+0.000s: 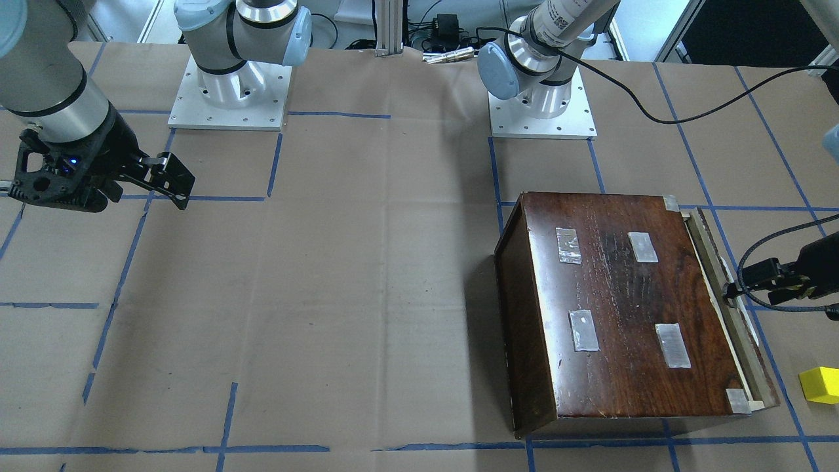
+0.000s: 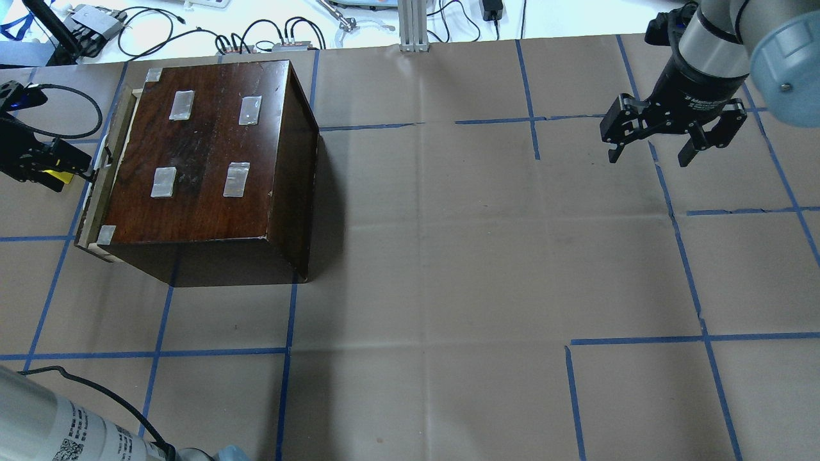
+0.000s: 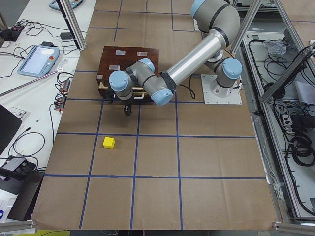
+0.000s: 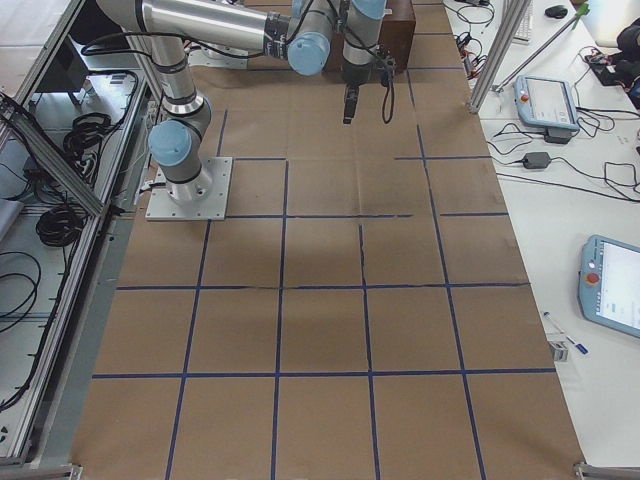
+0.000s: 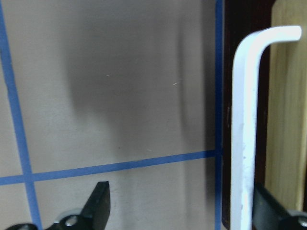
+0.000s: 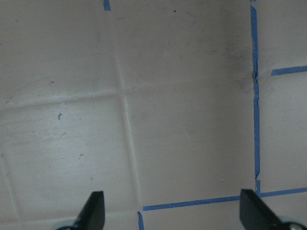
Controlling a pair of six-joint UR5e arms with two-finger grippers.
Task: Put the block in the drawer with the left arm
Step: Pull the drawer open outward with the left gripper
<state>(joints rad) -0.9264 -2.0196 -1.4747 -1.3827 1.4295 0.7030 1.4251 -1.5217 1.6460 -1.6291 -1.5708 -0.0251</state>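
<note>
Drawer-opening looks like the current step: the left claw (image 5: 182, 194) is wide open and empty, straddling the white handle (image 5: 244, 120) of the barely ajar drawer (image 1: 709, 252). The block (image 1: 819, 385) sits on the surface (image 1: 393, 295) at the claw's five o'clock. Next: keep pulling with the claw open.

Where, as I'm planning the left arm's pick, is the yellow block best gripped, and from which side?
Pinch two opposite side faces of the block, coming straight down from above. It is a small cube sitting flat on the table, top face up, nothing touching it and apart from the drawer, so there should be room down either side.
</note>
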